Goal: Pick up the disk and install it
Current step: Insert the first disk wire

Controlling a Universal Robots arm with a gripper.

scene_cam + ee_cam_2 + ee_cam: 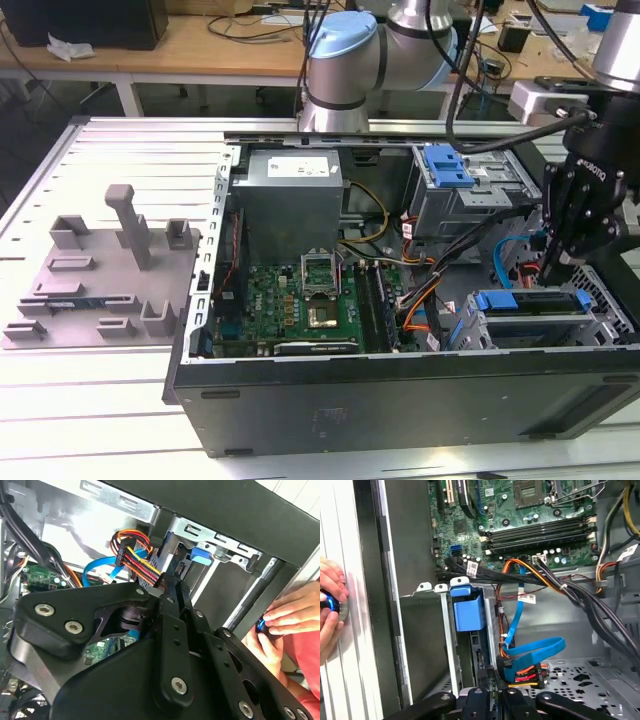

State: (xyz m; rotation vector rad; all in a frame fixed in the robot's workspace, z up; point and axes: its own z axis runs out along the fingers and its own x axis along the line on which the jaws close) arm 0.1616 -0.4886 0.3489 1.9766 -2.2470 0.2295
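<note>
The disk (529, 300), framed by its blue carrier, sits in the grey drive cage (600, 325) at the front corner of the open computer case, on the exterior view's right. The carrier's blue end (468, 611) stands up in the cage slot in the first wrist view, and shows as a blue tab (200, 555) in the second wrist view. My gripper (551, 270) hangs straight above the disk, fingers pointing down and nearly closed, most likely on something thin between them. In both wrist views the fingertips (173, 583) (490, 679) end at the disk's rear edge, beside the cable plugs.
A second drive cage with a blue bracket (447, 166) stands behind. Blue data cable (540, 649) and coloured power wires (135, 555) crowd the gripper. The motherboard (300, 300) fills the case middle. A person's hands (282, 617) hold a small blue thing outside the case wall. A grey fixture (100, 270) lies at the left.
</note>
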